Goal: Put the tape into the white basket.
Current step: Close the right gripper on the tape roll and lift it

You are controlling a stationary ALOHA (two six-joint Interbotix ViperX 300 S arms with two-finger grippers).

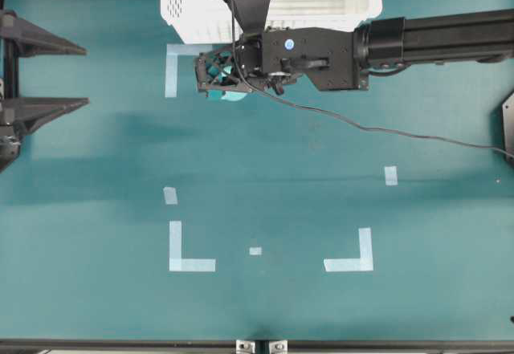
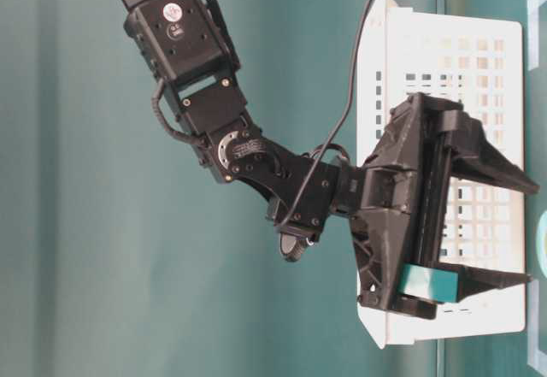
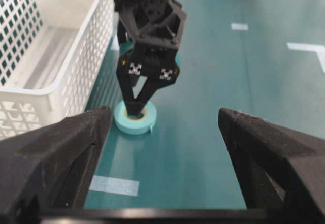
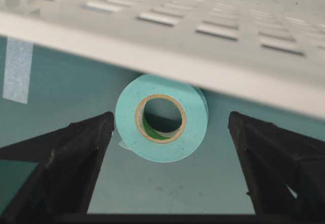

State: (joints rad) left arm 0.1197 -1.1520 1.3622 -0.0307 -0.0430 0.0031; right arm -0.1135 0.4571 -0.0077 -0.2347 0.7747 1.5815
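**Operator:** Where is the tape, and what are my tools doing?

**Spotter:** Your tape (image 4: 161,117) lies flat on the green tabletop (image 1: 281,169), just beside the near wall of the white basket (image 1: 353,5) and outside it. In the overhead view you see only a sliver of the roll, peeking out under your right tool (image 1: 215,75).

**Operator:** Is the right tool gripping it?

**Spotter:** No. In your right wrist view both fingers (image 4: 66,153) stand spread wide, one on each side of the roll, with clear gaps to it. From your left wrist view, the right tool points down over the roll. One fingertip seems to sit at the roll's central hole, but I cannot tell whether it touches.

**Operator:** And the left?

**Spotter:** Your left tool (image 1: 48,77) sits at the left edge of the overhead view, well apart from the roll, fingers spread and holding nothing.

**Operator:** Anything else on the tabletop?

**Spotter:** Pale tape corner marks (image 1: 189,250) and short strips (image 1: 390,175) are stuck flat. A black cable (image 1: 361,125) trails from your right arm.
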